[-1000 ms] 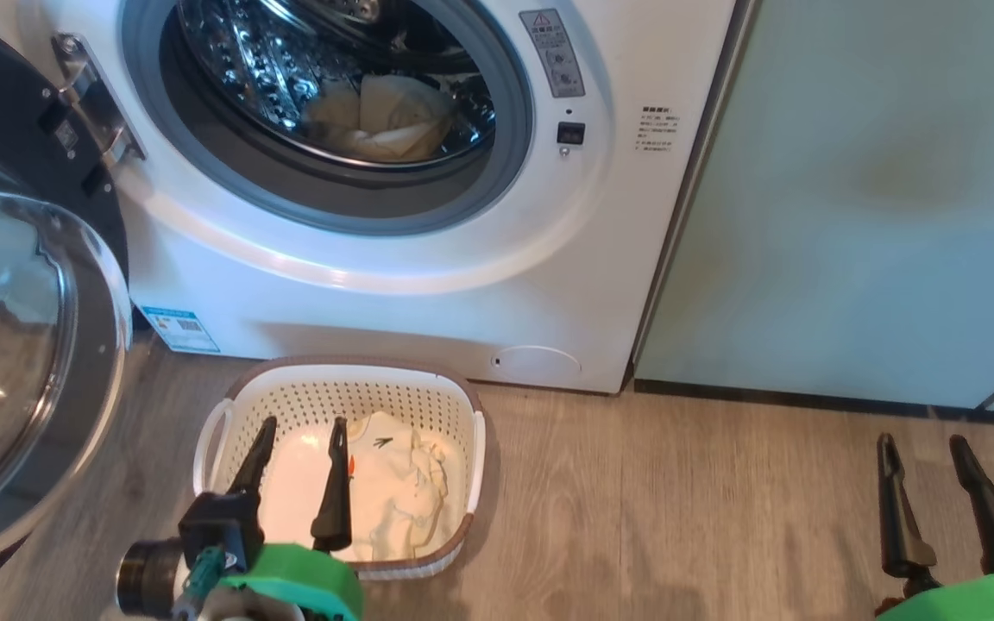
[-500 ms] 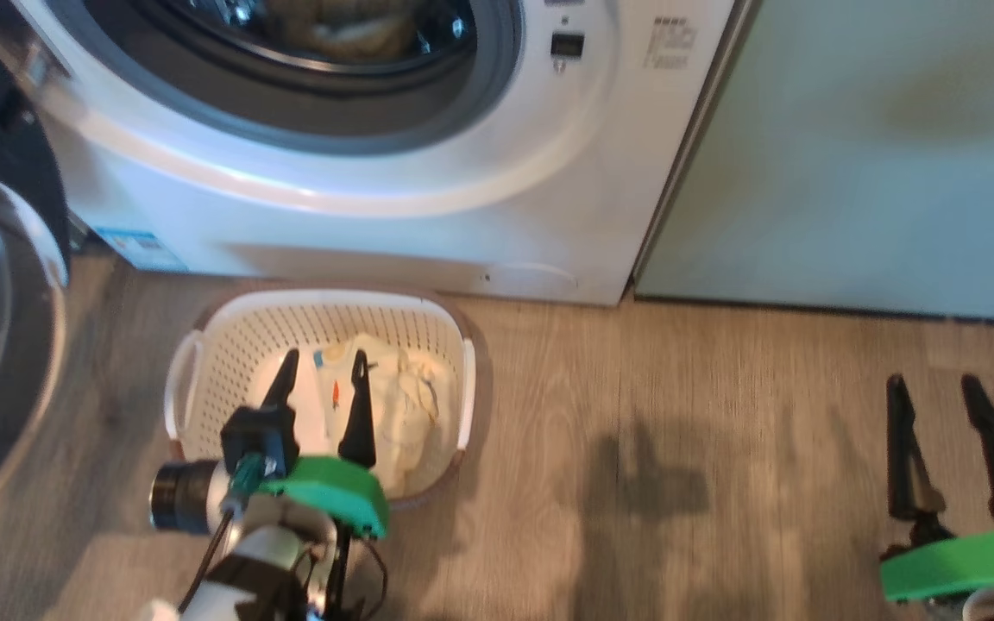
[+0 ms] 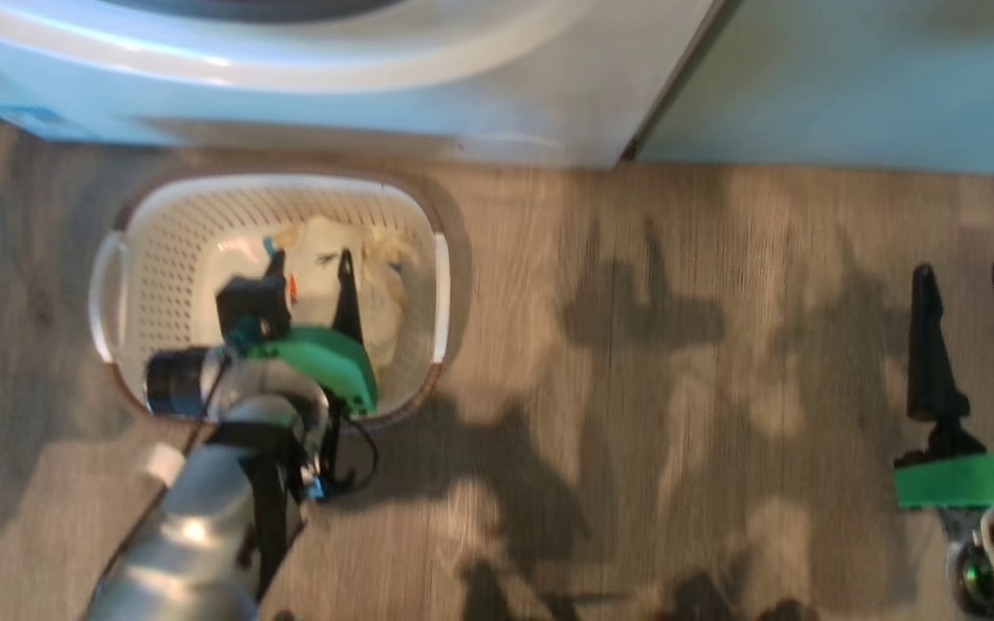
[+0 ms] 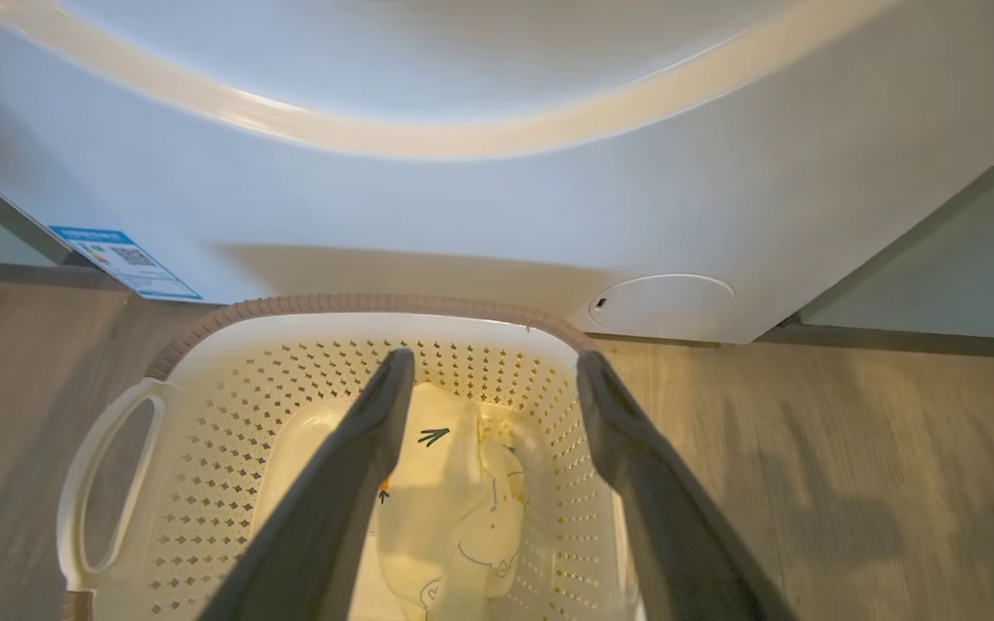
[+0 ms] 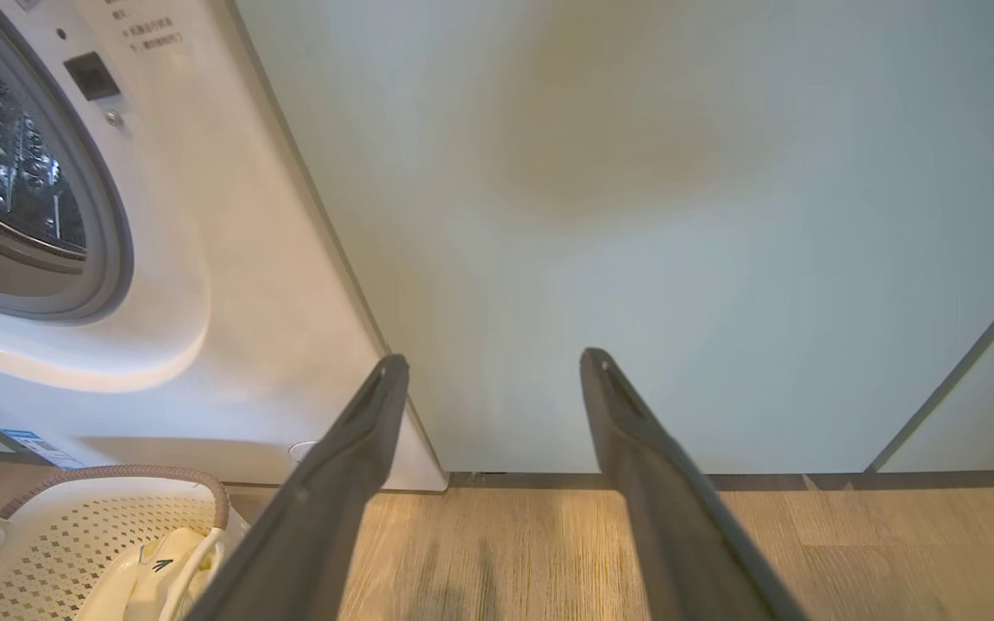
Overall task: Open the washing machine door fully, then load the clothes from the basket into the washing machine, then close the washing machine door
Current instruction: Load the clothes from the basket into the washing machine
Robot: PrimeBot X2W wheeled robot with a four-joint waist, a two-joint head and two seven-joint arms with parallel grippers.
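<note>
Left-centre of frame: we note left gripper (image 3: 311,261) fingers apart above clothes (image 4: 456,509) in basket (image 4: 221,448); right gripper (image 3: 963,272) likewise apart. Risk: fingertip snags perforations, drags basket.

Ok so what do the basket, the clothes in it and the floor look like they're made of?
The basket: likely moulded plastic, cream and smooth, going by its regular punched holes. The clothes: soft matte pale yellow fabric, going by the folds and creases. The floor: wood-grain planks, possibly laminate or vinyl; I can't tell which.
</note>
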